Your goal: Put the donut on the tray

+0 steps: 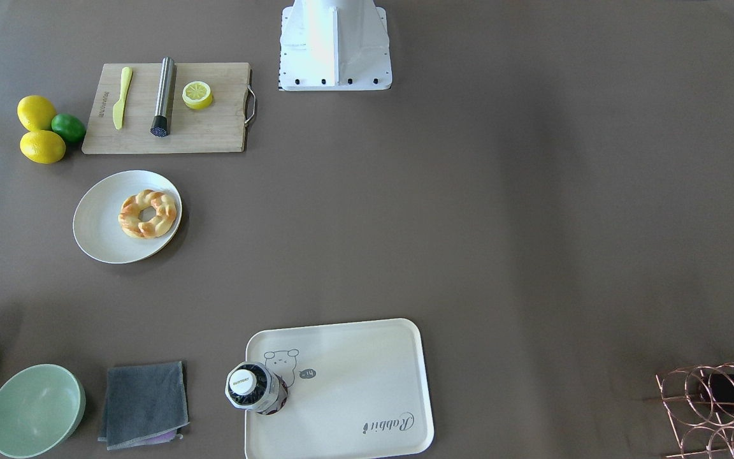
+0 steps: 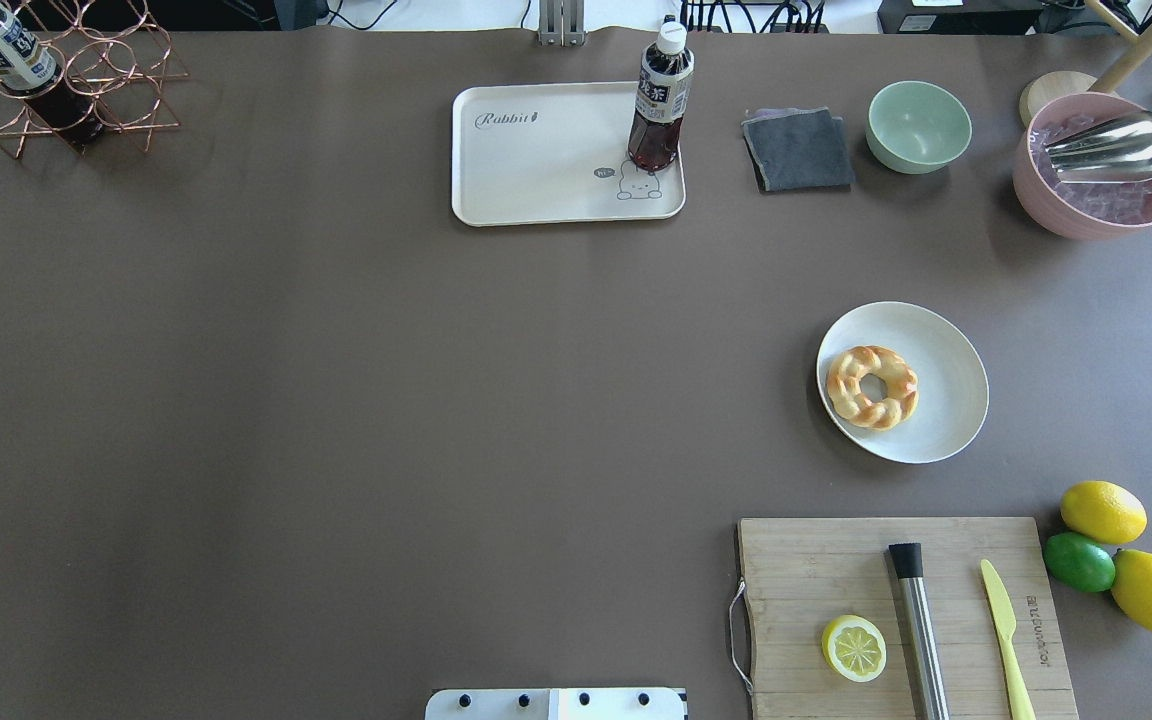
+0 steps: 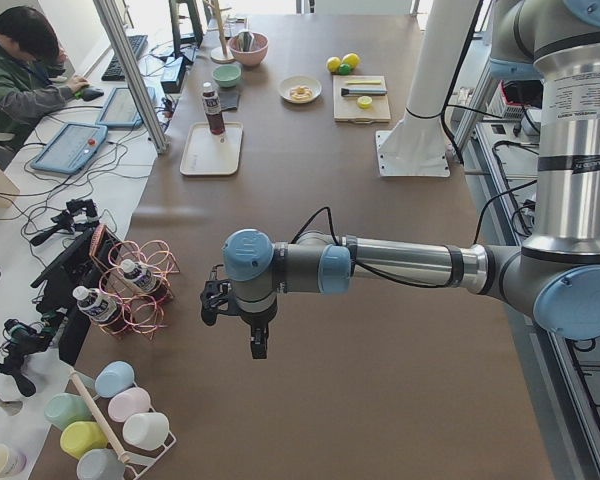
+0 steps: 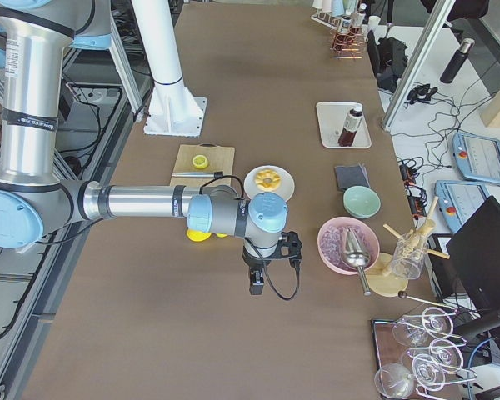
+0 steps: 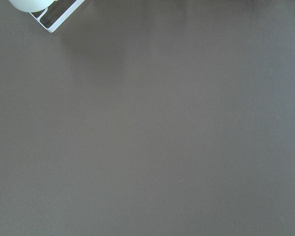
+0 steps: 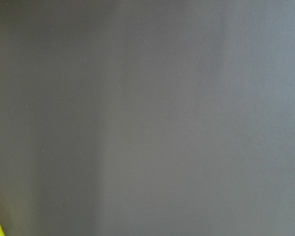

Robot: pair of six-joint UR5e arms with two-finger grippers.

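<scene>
We find the golden-yellow braided ring donut lying flat on the round white plate, on the side of the plate toward the table's middle, in the robot's right half of the brown table. The large cream-white rectangular tray sits well apart from the donut at the far edge. A dark tea bottle with a white cap stands upright on the tray near its right edge, just beside the bear drawing. A wooden cutting board lies near the plate on the robot's side. The left arm holds its forearm level over the table end on the robot's left, with the wrist bent so that the left gripper points straight down above the surface. The right arm takes a matching pose at the opposite end, forearm level, with the right gripper pointing down above bare table near the pink bowl. Both claws appear in side views only, so we cannot tell whether either is spread or pressed together.
</scene>
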